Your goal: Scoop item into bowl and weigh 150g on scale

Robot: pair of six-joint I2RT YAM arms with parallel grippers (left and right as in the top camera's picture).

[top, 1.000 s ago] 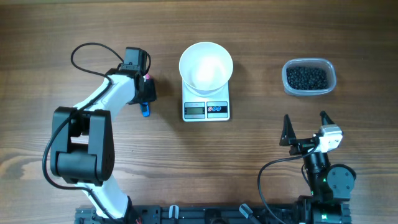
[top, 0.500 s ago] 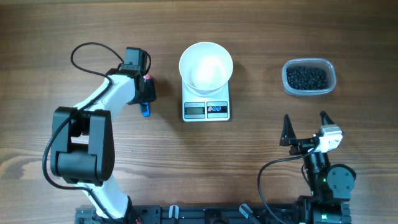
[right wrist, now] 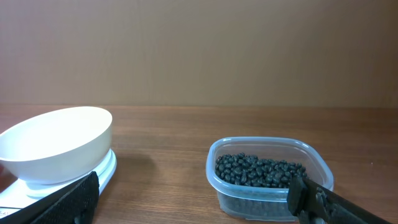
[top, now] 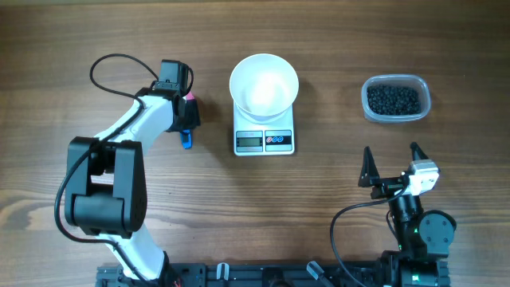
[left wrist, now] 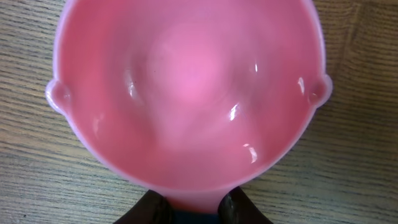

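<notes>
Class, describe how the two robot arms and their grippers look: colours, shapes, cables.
The left arm has black joints, a white link and a looping black cable. The right arm is black, with a white wrist block and a curved black cable. The right gripper has two black pointed fingers; the left gripper has dark fingers.

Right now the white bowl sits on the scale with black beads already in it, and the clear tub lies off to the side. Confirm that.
Not quite: the bowl on the scale is empty, as the overhead view shows. The beads are in the clear tub off to the side.
</notes>
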